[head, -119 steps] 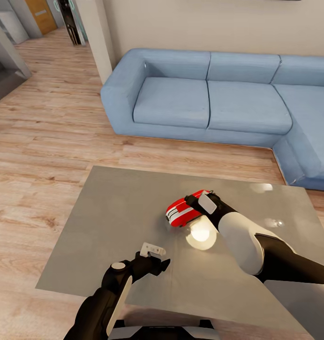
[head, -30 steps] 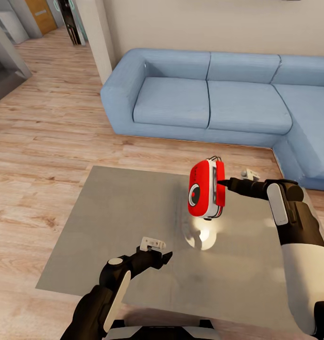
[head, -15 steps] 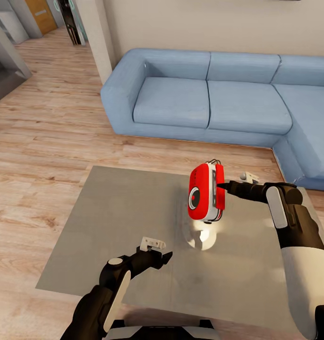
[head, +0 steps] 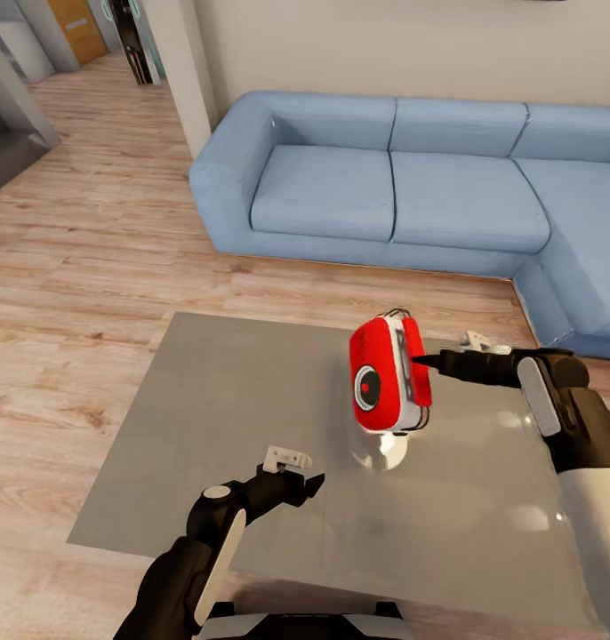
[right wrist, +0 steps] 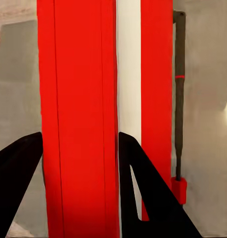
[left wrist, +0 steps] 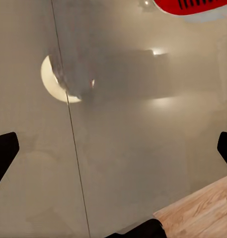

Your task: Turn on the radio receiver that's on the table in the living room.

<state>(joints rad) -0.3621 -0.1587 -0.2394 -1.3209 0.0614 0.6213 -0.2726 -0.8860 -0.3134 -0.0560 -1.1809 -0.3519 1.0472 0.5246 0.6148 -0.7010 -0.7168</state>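
Note:
The red radio receiver hangs above the grey table, stood on end with its round dial facing me. My right gripper is shut on its side edge, reaching in from the right. In the right wrist view the red and white body sits between both black fingers, and the thin handle runs alongside. My left gripper hovers open low over the table's near part, apart from the radio. In the left wrist view the radio is a red sliver at the picture's edge.
A long blue L-shaped sofa stands beyond the table and wraps round its right side. Light wood floor lies to the left. A bright lamp reflection shines on the tabletop under the radio.
Four seconds ago the radio stood upright on the table; now it is held up. Over the last second it sank slightly and turned its dial more toward me. The left arm stayed still.

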